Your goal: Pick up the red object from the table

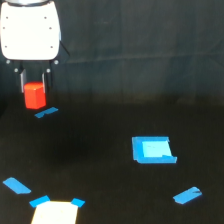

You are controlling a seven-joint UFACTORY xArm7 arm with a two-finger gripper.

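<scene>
1. Black matte desk (110,100) fills the view, scattered with bright blue tape pieces (46,112).
2. White xArm tool (35,89) at upper left of the exterior view, its thin fingers pinching a small red-orange cube.
3. Block appears lifted, just above a tape strip.
4. Blue-framed pale square (153,150) sits at the exterior view's right; pale rectangle with blue corners (55,212) at bottom edge.

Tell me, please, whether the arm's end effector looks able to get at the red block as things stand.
Probably yes: the red block already sits between the fingers of the end effector, seemingly above the black table, and nothing blocks it.
</scene>
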